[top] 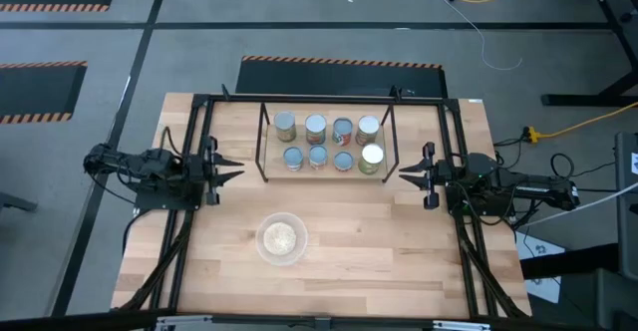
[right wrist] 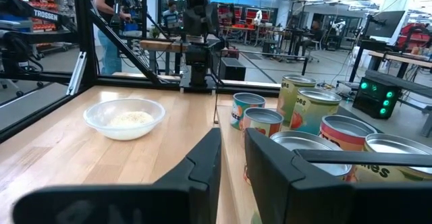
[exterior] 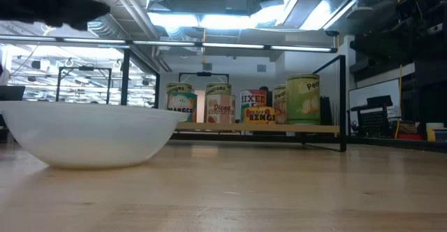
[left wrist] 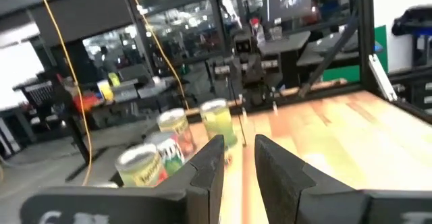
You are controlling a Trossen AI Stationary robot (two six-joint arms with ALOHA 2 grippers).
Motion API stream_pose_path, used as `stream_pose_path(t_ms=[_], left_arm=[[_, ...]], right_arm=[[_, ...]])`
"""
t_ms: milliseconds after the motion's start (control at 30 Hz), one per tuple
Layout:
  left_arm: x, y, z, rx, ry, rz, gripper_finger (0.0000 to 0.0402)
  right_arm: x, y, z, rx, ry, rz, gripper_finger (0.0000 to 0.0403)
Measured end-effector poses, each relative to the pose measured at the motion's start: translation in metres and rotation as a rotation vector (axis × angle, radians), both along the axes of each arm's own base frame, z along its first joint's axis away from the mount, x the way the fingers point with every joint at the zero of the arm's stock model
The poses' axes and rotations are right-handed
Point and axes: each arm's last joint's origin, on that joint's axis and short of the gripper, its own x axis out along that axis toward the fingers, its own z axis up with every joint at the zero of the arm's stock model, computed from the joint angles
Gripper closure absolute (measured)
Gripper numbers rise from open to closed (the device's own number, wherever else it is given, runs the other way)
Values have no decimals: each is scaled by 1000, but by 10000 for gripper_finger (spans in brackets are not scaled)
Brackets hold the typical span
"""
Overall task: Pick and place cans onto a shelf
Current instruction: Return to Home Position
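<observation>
Eight cans [top: 329, 142] stand upright in two rows on the light wood surface of the shelf [top: 271, 144], a black-rod rack at the table's far middle. They also show in the low view [exterior: 260, 106] and in both wrist views [left wrist: 172, 140] [right wrist: 317, 126]. My left gripper [top: 237, 168] hovers open and empty just left of the shelf, pointing at it. My right gripper [top: 403, 173] hovers open and empty just right of the shelf, pointing at it. Their fingers show in the wrist views [left wrist: 239, 163] [right wrist: 233, 156] with a narrow gap.
A clear round bowl [top: 281, 238] with tan contents stands on the table nearer than the shelf; it also shows in the low view [exterior: 91, 138] and the right wrist view [right wrist: 125, 118]. A black frame [top: 199, 112] surrounds the table. A person [right wrist: 108, 21] stands beyond the table.
</observation>
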Motion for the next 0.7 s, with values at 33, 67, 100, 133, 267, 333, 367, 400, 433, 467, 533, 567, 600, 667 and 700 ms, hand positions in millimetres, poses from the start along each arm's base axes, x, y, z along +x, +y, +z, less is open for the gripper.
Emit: stream_pose_path(t_ms=[33, 67, 100, 133, 267, 333, 367, 400, 433, 467, 533, 567, 600, 667, 700], left_arm=[[1, 0, -4, -8, 12, 2, 325], [2, 1, -7, -21, 20, 3, 325], [4, 1, -10, -34, 26, 5, 325], [5, 2, -14, -45, 36, 5, 325], [9, 3, -27, -91, 67, -1, 325], [10, 3, -35, -122, 85, -18, 325], [11, 3, -38, -133, 95, -26, 325], [12, 3, -42, -145, 103, -31, 325], [13, 3, -42, -153, 92, -36, 325], [13, 4, -42, -155, 77, -44, 325], [14, 4, -45, -135, 59, -68, 325], [15, 4, -45, -128, 54, -77, 325], [15, 5, -45, -127, 53, -75, 325], [15, 6, -45, -127, 57, -75, 325], [15, 6, -46, -128, 58, -77, 325]], right_arm=[[0, 0, 0, 0, 0, 0, 330], [0, 0, 0, 0, 0, 0, 330], [0, 0, 0, 0, 0, 0, 330], [0, 0, 0, 0, 0, 0, 330], [0, 0, 0, 0, 0, 0, 330], [0, 0, 0, 0, 0, -1, 330], [0, 0, 0, 0, 0, -1, 330], [0, 0, 0, 0, 0, -1, 330], [0, 0, 0, 0, 0, -1, 330], [0, 0, 0, 0, 0, -1, 330], [0, 0, 0, 0, 0, -1, 330], [0, 0, 0, 0, 0, -2, 330], [0, 0, 0, 0, 0, -2, 330], [0, 0, 0, 0, 1, -2, 330], [0, 0, 0, 0, 1, -2, 330]])
